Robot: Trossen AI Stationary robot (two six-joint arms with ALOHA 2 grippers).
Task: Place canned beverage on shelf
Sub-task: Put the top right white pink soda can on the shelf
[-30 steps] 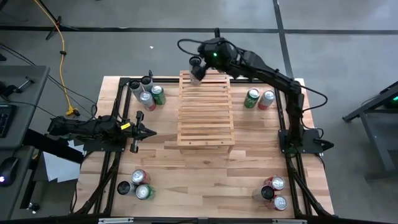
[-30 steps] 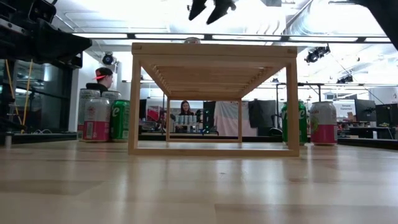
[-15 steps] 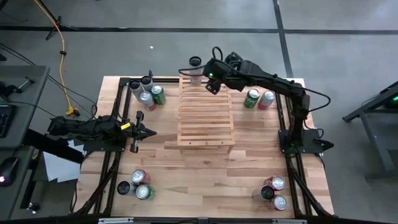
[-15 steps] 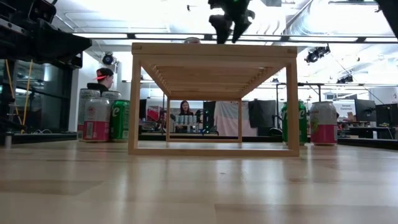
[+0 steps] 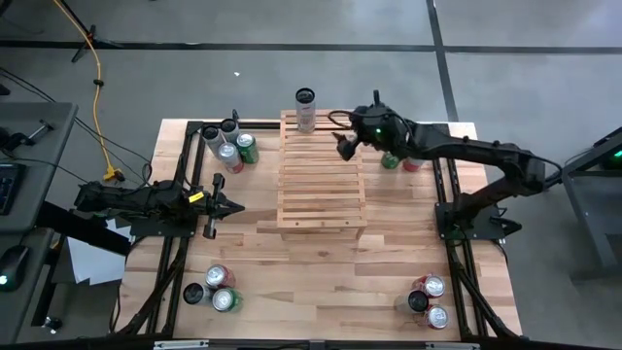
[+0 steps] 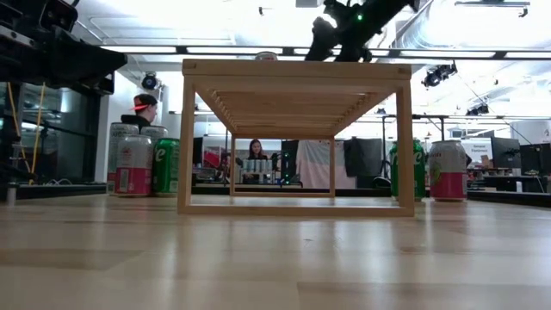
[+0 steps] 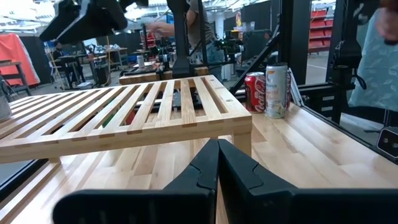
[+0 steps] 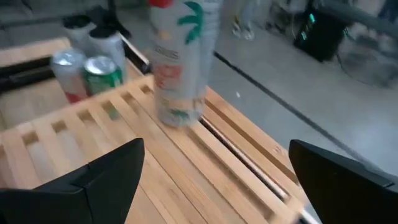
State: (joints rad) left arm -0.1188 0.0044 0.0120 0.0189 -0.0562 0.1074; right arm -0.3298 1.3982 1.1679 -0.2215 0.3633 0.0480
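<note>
My right gripper (image 5: 344, 148) hangs with fingers spread wide above the pale slatted wood shelf (image 5: 322, 173), empty, while the slim cylindrical can (image 5: 306, 109) stands upright on the shelf's far edge, apart from it.

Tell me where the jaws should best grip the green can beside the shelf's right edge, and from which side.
Probably mid-body, from above: the green can stands upright, touching a red-and-white can on its right and close to the shelf on its left.

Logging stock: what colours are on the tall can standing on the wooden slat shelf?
Tall white can with green and orange-red print, clearest in the right wrist view.
</note>
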